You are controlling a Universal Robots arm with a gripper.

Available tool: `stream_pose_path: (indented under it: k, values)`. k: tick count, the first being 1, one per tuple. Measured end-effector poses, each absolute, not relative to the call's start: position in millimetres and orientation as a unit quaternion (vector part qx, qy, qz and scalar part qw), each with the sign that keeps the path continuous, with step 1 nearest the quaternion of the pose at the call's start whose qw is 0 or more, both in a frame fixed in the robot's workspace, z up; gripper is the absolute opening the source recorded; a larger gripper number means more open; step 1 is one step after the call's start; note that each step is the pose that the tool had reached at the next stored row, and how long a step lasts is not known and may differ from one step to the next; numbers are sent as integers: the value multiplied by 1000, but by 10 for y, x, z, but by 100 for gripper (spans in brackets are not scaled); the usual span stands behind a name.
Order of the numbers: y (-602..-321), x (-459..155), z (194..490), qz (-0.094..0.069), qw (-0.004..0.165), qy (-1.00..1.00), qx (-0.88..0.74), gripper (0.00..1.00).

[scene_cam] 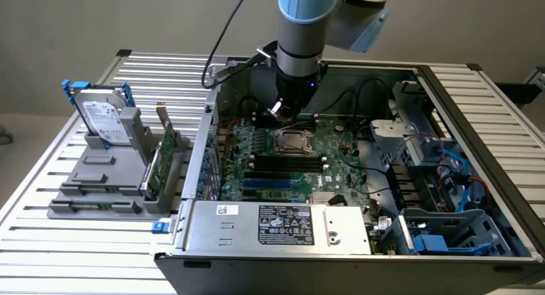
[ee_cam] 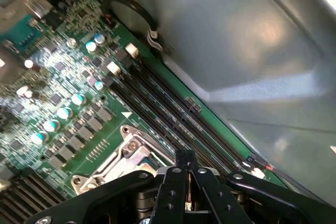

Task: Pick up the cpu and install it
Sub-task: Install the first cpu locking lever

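Note:
My gripper [scene_cam: 284, 111] hangs inside the open computer case, just above and slightly behind the square metal-framed socket [scene_cam: 294, 142]. In the wrist view its black fingers [ee_cam: 173, 192] are pressed together, and there is nothing between them. The gripper [ee_cam: 187, 163] is right beside the socket's metal frame [ee_cam: 123, 158] on the green motherboard [ee_cam: 68, 103].
Memory slots [ee_cam: 178, 116] run alongside the socket next to the grey case wall [ee_cam: 252, 51]. The power supply [scene_cam: 281, 226] fills the case front and drive cages [scene_cam: 425, 173] take the exterior view's right. A hard drive [scene_cam: 104, 119] stands in a grey holder [scene_cam: 94, 186] outside the case.

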State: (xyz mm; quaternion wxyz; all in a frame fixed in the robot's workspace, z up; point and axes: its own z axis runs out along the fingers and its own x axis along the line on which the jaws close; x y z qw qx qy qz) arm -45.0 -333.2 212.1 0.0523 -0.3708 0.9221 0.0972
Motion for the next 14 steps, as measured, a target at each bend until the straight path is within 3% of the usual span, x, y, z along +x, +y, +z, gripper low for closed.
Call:
stream_pose_path:
  k: [14]
  values:
    - [-3335, -794, 2358, 104, 55, 921, -370, 11]
